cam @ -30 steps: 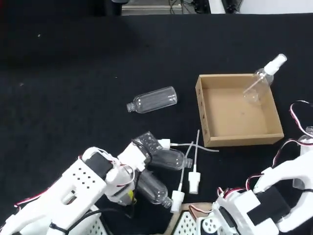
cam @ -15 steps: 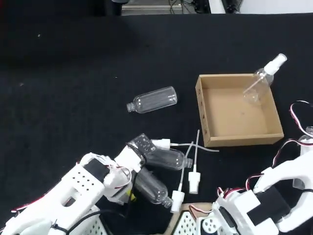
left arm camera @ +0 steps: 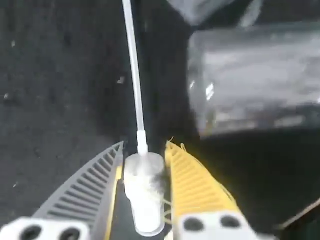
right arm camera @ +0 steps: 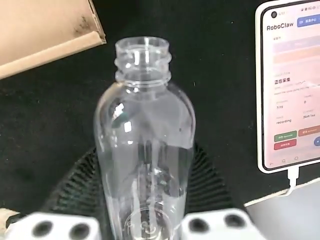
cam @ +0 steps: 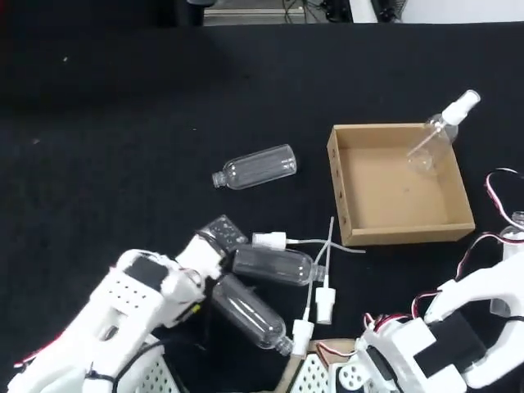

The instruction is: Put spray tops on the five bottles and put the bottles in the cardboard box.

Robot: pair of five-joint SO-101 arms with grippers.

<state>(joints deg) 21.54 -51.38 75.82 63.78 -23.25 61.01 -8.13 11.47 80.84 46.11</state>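
My overhead feed is evenly, brightly lit; the black worktop swallows the light, so shadows barely register. The left wrist feed is dim: the white spray top is its brightest spot, and pale glare streaks cross a lying bottle. On the right wrist feed the upright bottle glints and a phone screen glows.

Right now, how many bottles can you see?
5 bottles: one with a spray top leaning in the box, one lying left of the box, two lying together nearer the arms, and one in the right gripper.
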